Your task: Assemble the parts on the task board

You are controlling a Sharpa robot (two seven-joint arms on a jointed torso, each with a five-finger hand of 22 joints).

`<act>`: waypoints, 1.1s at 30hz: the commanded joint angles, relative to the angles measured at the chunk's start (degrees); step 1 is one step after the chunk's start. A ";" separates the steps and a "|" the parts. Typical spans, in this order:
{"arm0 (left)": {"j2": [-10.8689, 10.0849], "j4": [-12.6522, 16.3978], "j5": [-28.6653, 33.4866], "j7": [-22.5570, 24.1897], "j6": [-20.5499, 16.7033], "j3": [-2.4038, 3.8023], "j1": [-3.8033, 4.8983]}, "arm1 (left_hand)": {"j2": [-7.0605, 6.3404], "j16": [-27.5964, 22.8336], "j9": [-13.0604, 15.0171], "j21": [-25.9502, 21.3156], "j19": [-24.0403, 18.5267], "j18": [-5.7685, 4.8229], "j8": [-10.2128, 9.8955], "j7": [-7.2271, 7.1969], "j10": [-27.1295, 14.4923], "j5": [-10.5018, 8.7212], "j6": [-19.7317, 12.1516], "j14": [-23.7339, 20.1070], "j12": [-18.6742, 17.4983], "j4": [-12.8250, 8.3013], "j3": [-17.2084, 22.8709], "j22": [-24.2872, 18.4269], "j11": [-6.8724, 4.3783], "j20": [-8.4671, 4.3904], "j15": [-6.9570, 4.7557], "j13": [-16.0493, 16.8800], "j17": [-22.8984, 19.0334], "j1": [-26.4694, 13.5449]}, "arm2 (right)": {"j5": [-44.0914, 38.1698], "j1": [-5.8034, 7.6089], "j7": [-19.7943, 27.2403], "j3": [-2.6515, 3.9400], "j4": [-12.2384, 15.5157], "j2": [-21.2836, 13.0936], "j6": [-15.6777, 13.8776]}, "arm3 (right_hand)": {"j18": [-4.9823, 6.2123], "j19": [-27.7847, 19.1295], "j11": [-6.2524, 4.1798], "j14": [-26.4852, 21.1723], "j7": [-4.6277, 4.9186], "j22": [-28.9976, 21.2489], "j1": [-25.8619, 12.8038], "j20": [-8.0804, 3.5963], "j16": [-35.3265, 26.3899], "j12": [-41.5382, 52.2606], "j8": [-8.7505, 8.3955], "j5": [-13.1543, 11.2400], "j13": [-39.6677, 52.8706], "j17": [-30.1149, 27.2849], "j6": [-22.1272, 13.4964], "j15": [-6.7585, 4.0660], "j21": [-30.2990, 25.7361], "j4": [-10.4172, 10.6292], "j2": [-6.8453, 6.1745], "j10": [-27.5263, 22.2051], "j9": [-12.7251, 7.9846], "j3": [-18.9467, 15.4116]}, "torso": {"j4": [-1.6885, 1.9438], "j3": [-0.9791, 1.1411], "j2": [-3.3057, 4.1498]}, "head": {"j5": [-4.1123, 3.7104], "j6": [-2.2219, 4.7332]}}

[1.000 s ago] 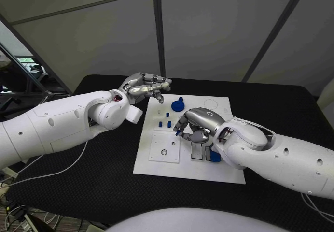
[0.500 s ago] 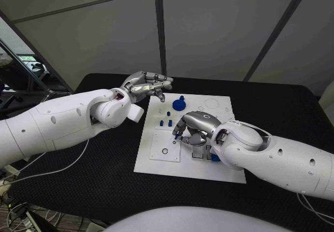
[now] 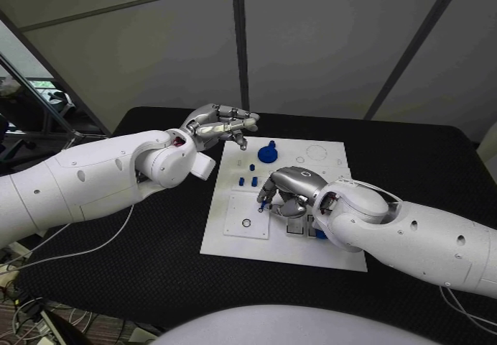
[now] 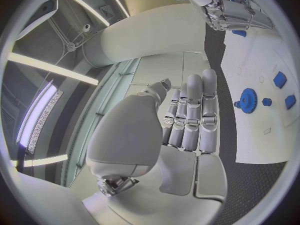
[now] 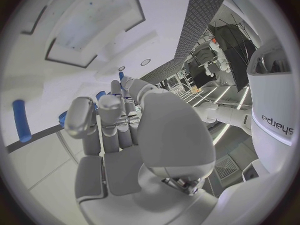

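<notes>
The white task board (image 3: pixel 233 244) lies in the middle of the black table. My right hand (image 3: pixel 290 190) hangs low over the board's middle with its fingers curled down, and a small blue part (image 3: pixel 262 206) shows at its fingertips, apparently pinched. In the right wrist view blue bits (image 5: pixel 100 94) show between the fingers (image 5: pixel 112 120). A blue gear (image 3: pixel 267 153) stands at the board's far side, with three small blue pegs (image 3: pixel 246 183) just in front of it. My left hand (image 3: pixel 223 126) hovers above the board's far left corner, empty, its fingers (image 4: pixel 194 115) stretched out side by side.
A raised white plate with a ring hole (image 3: pixel 245 223) sits at the board's near left. Another blue part (image 3: pixel 319 233) lies beside grey slots (image 3: pixel 295 227), under my right forearm. A blue peg (image 5: pixel 22 120) lies on the board. Black table (image 3: pixel 135 266) surrounds the board.
My right hand has slid a little to the left and toward the near side over the board, the blue bit moving with its fingertips. The left hand has barely moved.
</notes>
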 commanded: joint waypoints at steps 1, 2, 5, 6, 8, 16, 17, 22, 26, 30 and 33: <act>0.13 0.01 0.25 0.13 0.40 0.04 0.10 | 0.15 -0.23 -0.04 -0.27 -0.32 -1.09 0.29 0.29 -0.50 -0.17 -0.22 -0.33 0.37 0.12 -0.36 -0.06 -0.03 0.17 -0.02 0.10 -0.09 -0.56 | -0.30 -0.01 -0.11 -0.03 -0.12 0.17 0.88 | -0.78 0.03 0.31 1.10 0.38 0.01 -0.51 0.03 0.38 -0.19 0.37 0.20 0.03 0.07 -0.13 -0.03 0.19 -0.02 -0.01 -0.04 0.04 0.25 | 0.00 0.01 0.00 | 0.08 -0.05; 0.15 -0.01 0.25 0.12 0.42 0.04 0.10 | 0.15 -0.23 -0.04 -0.28 -0.32 -1.09 0.29 0.29 -0.51 -0.17 -0.23 -0.33 0.38 0.12 -0.36 -0.06 -0.03 0.17 -0.02 0.10 -0.10 -0.56 | -0.30 -0.03 -0.13 -0.03 -0.13 0.20 0.90 | -0.78 0.03 0.31 1.10 0.38 0.01 -0.51 0.03 0.38 -0.19 0.37 0.20 0.03 0.07 -0.13 -0.03 0.19 -0.02 -0.01 -0.04 0.04 0.25 | -0.04 0.01 -0.01 | 0.10 -0.05; 0.19 -0.06 0.25 0.07 0.46 0.04 0.10 | 0.19 -0.23 -0.03 -0.34 -0.30 -1.07 0.34 0.28 -0.58 -0.16 -0.25 -0.36 0.50 0.10 -0.38 -0.13 -0.04 0.18 -0.03 0.12 -0.15 -0.53 | -0.30 -0.09 -0.18 -0.04 -0.19 0.33 0.96 | -0.78 0.03 0.31 1.10 0.38 0.01 -0.51 0.03 0.38 -0.19 0.37 0.20 0.03 0.07 -0.13 -0.03 0.19 -0.02 -0.01 -0.04 0.04 0.25 | -0.08 0.01 0.03 | 0.13 -0.04; 0.21 -0.09 0.25 0.06 0.47 0.04 0.10 | 0.19 -0.23 -0.03 -0.34 -0.30 -1.07 0.34 0.28 -0.58 -0.16 -0.25 -0.36 0.50 0.10 -0.38 -0.13 -0.04 0.18 -0.03 0.12 -0.15 -0.53 | -0.30 -0.10 -0.20 -0.05 -0.22 0.36 0.99 | -0.78 0.03 0.31 1.10 0.38 0.01 -0.51 0.03 0.38 -0.19 0.37 0.20 0.03 0.07 -0.13 -0.03 0.19 -0.02 -0.01 -0.04 0.04 0.25 | -0.08 0.01 0.03 | 0.13 -0.04; 0.29 -0.15 0.25 0.01 0.52 0.04 0.10 | 0.19 -0.23 -0.03 -0.34 -0.30 -1.07 0.34 0.28 -0.58 -0.16 -0.25 -0.36 0.50 0.10 -0.38 -0.13 -0.04 0.18 -0.03 0.12 -0.15 -0.53 | -0.30 -0.12 -0.22 -0.06 -0.33 0.50 1.11 | -0.78 0.01 0.31 1.10 0.39 0.00 -0.55 0.04 0.45 -0.19 0.35 0.21 0.03 0.14 -0.14 -0.02 0.18 -0.03 -0.01 -0.05 0.04 0.25 | -0.05 0.01 0.00 | 0.19 -0.08; 0.39 -0.21 0.25 -0.10 0.63 0.04 0.10 | 0.19 -0.23 -0.03 -0.34 -0.30 -1.07 0.34 0.28 -0.58 -0.16 -0.25 -0.36 0.50 0.10 -0.38 -0.13 -0.04 0.18 -0.03 0.12 -0.15 -0.53 | -0.30 -0.18 -0.11 -0.20 -0.92 0.92 1.55 | -0.78 0.01 0.31 1.10 0.39 0.00 -0.55 0.04 0.45 -0.19 0.35 0.21 0.03 0.14 -0.14 -0.02 0.18 -0.03 -0.01 -0.05 0.04 0.25 | 0.00 0.00 -0.01 | 0.04 -0.15; 0.39 -0.22 0.25 -0.11 0.64 0.04 0.10 | 0.19 -0.23 -0.03 -0.34 -0.30 -1.07 0.34 0.28 -0.58 -0.16 -0.25 -0.36 0.50 0.10 -0.38 -0.13 -0.04 0.18 -0.03 0.12 -0.15 -0.53 | -0.30 -0.19 -0.10 -0.31 -0.95 0.93 1.60 | -0.78 0.01 0.31 1.10 0.39 0.00 -0.55 0.04 0.45 -0.19 0.35 0.21 0.03 0.14 -0.14 -0.02 0.18 -0.03 -0.01 -0.05 0.04 0.25 | -0.03 0.00 -0.01 | 0.02 -0.16; 0.42 -0.24 0.25 -0.16 0.70 0.04 0.10 | 0.19 -0.23 -0.03 -0.34 -0.30 -1.07 0.34 0.28 -0.58 -0.16 -0.25 -0.36 0.50 0.10 -0.38 -0.13 -0.04 0.18 -0.03 0.12 -0.15 -0.53 | -0.32 -0.20 -0.21 -0.98 -0.96 0.91 1.81 | -0.78 0.00 0.31 1.09 0.39 0.00 -0.55 0.04 0.44 -0.19 0.35 0.21 0.03 0.12 -0.14 -0.02 0.18 -0.03 -0.01 -0.05 0.04 0.25 | -0.03 0.02 -0.03 | 0.07 -0.18; 0.48 -0.23 0.25 -0.21 0.81 0.04 0.10 | 0.19 -0.23 -0.03 -0.34 -0.30 -1.07 0.34 0.28 -0.58 -0.16 -0.25 -0.36 0.50 0.10 -0.38 -0.13 -0.04 0.18 -0.03 0.12 -0.15 -0.53 | -0.80 -0.21 -0.77 -1.25 -1.11 1.04 2.49 | -0.76 -0.07 0.32 1.05 0.39 -0.06 -0.60 0.05 0.37 -0.19 0.33 0.22 0.03 -0.02 -0.16 -0.01 0.14 -0.03 0.01 -0.08 0.04 0.25 | -0.04 0.01 -0.02 | 0.09 -0.18; 0.50 -0.26 0.25 -0.26 0.90 0.04 0.10 | 0.19 -0.23 -0.03 -0.39 -0.30 -1.06 0.37 0.30 -0.67 -0.16 -0.30 -0.38 0.58 0.12 -0.44 -0.18 -0.02 0.19 -0.02 0.13 -0.19 -0.57 | -1.53 -0.21 -1.21 -1.36 -1.18 1.23 3.49 | -0.72 -0.23 0.36 0.96 0.42 -0.19 -0.80 0.08 0.38 -0.20 0.28 0.10 0.03 -0.12 -0.22 0.02 0.05 -0.02 -0.03 -0.16 0.05 0.18 | -0.04 0.02 -0.01 | 0.13 -0.16; 0.51 -0.27 0.25 -0.31 0.95 0.04 0.10 | 0.19 -0.23 -0.03 -0.39 -0.30 -1.06 0.37 0.30 -0.67 -0.16 -0.30 -0.38 0.58 0.12 -0.44 -0.18 -0.02 0.19 -0.02 0.13 -0.19 -0.57 | -1.87 -0.21 -1.36 -1.40 -1.16 1.43 3.97 | -0.69 -0.34 0.37 0.89 0.43 -0.29 -0.92 0.10 0.30 -0.21 0.25 0.01 0.02 -0.28 -0.27 0.04 -0.02 -0.03 -0.09 -0.22 0.05 0.11 | -0.06 0.01 0.01 | 0.12 -0.12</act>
